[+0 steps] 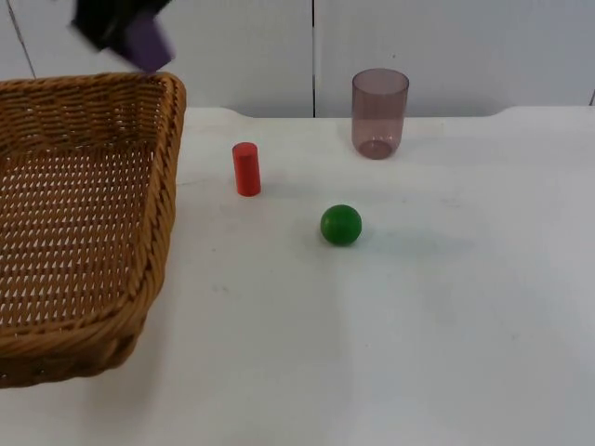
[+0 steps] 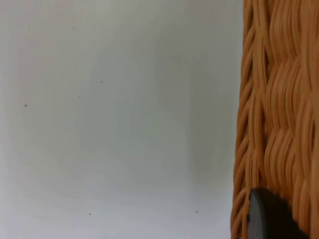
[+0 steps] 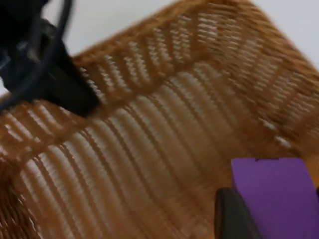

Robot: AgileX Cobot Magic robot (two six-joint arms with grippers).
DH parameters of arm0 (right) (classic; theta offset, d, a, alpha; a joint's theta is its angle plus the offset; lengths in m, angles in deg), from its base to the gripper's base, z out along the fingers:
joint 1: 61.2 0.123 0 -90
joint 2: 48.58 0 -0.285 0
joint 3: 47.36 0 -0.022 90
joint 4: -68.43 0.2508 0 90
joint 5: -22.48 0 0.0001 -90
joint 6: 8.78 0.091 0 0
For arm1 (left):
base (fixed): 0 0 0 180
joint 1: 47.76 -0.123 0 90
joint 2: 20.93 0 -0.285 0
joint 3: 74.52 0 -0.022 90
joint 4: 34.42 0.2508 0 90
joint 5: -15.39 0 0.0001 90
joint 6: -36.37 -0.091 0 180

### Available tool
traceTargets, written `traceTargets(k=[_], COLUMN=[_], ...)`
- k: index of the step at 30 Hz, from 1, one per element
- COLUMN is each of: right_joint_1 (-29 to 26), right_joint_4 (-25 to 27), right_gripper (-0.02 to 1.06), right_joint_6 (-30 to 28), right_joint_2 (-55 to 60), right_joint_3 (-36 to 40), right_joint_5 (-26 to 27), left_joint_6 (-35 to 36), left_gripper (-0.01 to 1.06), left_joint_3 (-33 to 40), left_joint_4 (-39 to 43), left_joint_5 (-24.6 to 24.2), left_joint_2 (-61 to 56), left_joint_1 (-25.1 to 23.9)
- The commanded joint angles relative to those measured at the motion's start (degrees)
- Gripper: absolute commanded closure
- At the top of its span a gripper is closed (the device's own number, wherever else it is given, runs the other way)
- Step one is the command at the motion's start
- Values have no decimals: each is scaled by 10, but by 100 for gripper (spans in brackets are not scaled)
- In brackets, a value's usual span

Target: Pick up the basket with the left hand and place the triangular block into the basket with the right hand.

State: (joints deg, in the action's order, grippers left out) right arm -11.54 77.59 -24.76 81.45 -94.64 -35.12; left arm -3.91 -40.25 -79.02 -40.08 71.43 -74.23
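The woven wicker basket (image 1: 84, 223) fills the left of the top view, with its near corner low at the picture's front. My left gripper (image 2: 266, 216) is shut on the basket's wall (image 2: 279, 99), and in the right wrist view it (image 3: 65, 84) clamps the far rim. High over the basket's back corner, my right gripper (image 1: 130, 32) is shut on a purple block (image 1: 149, 42). From the right wrist I see the purple block (image 3: 269, 189) between the fingers (image 3: 232, 214), above the basket's open inside (image 3: 149, 149).
On the white table (image 1: 418, 325) stand a red cylinder (image 1: 246, 169), a green ball (image 1: 341, 225) and a tinted see-through cup (image 1: 379, 113) near the grey wall.
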Motion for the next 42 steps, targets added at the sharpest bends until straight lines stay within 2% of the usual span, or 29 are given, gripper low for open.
traceTargets(k=[1,6,8,9,10,13,14,15,18,19,21,29,36,38,42], right_joint_1=[11,15,15,15,15,15,15,15,15,15,14,14,-1,-6,-20], right_joint_4=[16,35,49,52,52,51,51,49,44,44,34,14,13,15,11], right_gripper=[105,104,99,93,93,72,72,57,32,32,25,23,23,23,23], right_joint_6=[-1,-4,-16,-18,-18,-18,-18,-18,-18,-18,-23,-23,-11,-10,-10], right_joint_2=[35,87,103,113,113,126,126,127,120,120,105,4,-96,-129,-190], right_joint_3=[-30,-37,-37,-37,-37,-37,-37,-37,-37,-37,-37,-37,-33,-9,72], right_joint_5=[13,62,71,73,73,76,76,78,84,84,83,77,18,11,36], left_joint_6=[2,2,2,2,2,2,2,2,2,2,2,2,2,2,2], left_gripper=[105,105,105,105,105,105,105,105,105,105,105,105,105,105,105], left_joint_3=[0,0,0,0,0,0,0,0,0,0,0,0,0,0,0], left_joint_4=[-10,-10,-10,-10,-10,-13,-13,-13,-13,-13,-13,-12,-8,-8,-8], left_joint_5=[-4,-3,-3,-3,-3,-3,-3,-3,-2,-2,-2,-2,2,5,6], left_joint_2=[-6,-6,-6,-6,-6,-6,-6,-6,-6,-6,-6,-6,-6,-6,-6], left_joint_1=[-2,-2,-2,-2,-2,-2,-2,-2,-2,-2,-2,-2,-2,-2,-2])
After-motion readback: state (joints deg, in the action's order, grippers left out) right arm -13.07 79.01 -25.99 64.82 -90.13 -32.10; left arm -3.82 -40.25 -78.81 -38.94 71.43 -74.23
